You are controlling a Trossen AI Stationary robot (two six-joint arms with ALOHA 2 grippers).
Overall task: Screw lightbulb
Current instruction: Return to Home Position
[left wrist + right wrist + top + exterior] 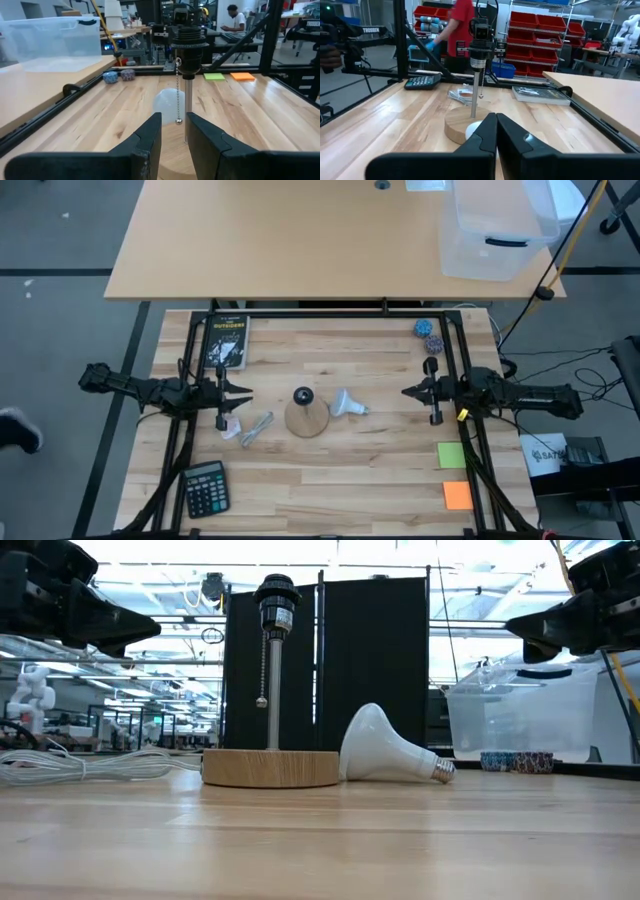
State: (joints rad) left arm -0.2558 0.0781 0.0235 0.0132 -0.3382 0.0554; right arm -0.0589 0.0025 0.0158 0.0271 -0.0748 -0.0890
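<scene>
Your lightbulb (347,404) lies on its side on the surface (380,480), just beside the wooden lamp base (306,418), its socket (275,595) empty; the left tool (238,393) waits at one edge, fingers apart; the right tool (410,392) at the other, fingers together; you seem to be homing, so the next move calls for a fresh grasp.

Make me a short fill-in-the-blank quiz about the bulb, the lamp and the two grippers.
1. The bulb lies on its ___ on the table, beside the lamp.
2. The socket atop the lamp is ___.
3. The left gripper holds nothing, its fingers ___.
4. The right gripper holds nothing, its fingers ___.

Missing words: side; empty; open; shut.
</scene>
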